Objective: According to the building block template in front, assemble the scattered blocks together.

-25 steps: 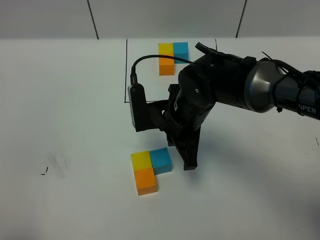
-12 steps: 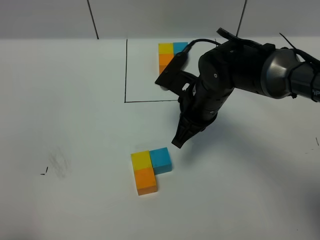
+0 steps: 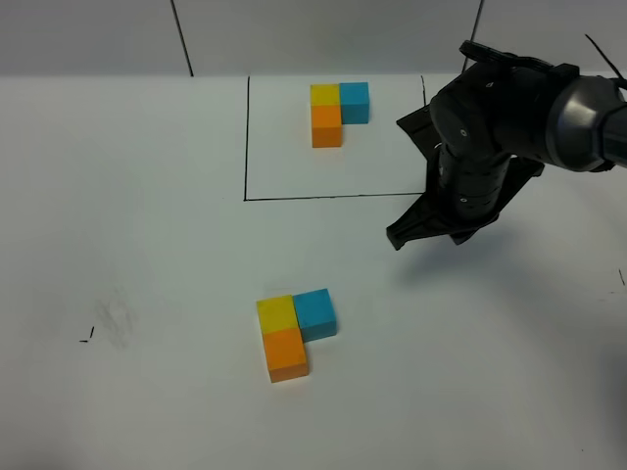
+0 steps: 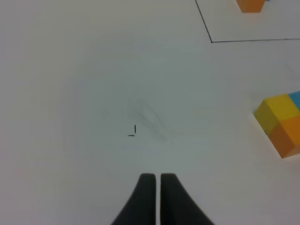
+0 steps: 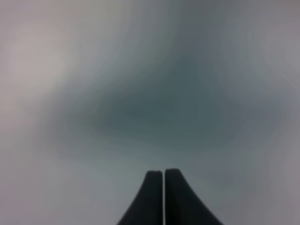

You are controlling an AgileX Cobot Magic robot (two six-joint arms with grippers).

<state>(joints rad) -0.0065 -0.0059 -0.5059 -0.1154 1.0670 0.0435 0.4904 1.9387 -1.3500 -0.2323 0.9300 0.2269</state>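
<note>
On the white counter (image 3: pixel 137 225), the three loose matte cubes, yellow (image 3: pixel 276 313), light blue (image 3: pixel 315 313) and orange (image 3: pixel 286 354), sit touching in an L near the front, matching the small outlined template L (image 3: pixel 333 110) at the back, so assembly looks finished and only retreat seems left. Its longer yellow-to-orange leg runs toward the front edge, the blue cube jutting right. The right gripper (image 3: pixel 397 240) hangs clenched and empty well apart from the blocks; the left gripper (image 4: pixel 157 180) is likewise clenched on nothing.

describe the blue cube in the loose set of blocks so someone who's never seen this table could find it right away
On the white table, look below the black rectangle outline, toward the near edge, for the three-cube L lying outside it. The blue cube is that L's right-hand arm, touching the yellow cube, with the orange cube below the yellow. The other blue cube sits inside the outline.
</note>
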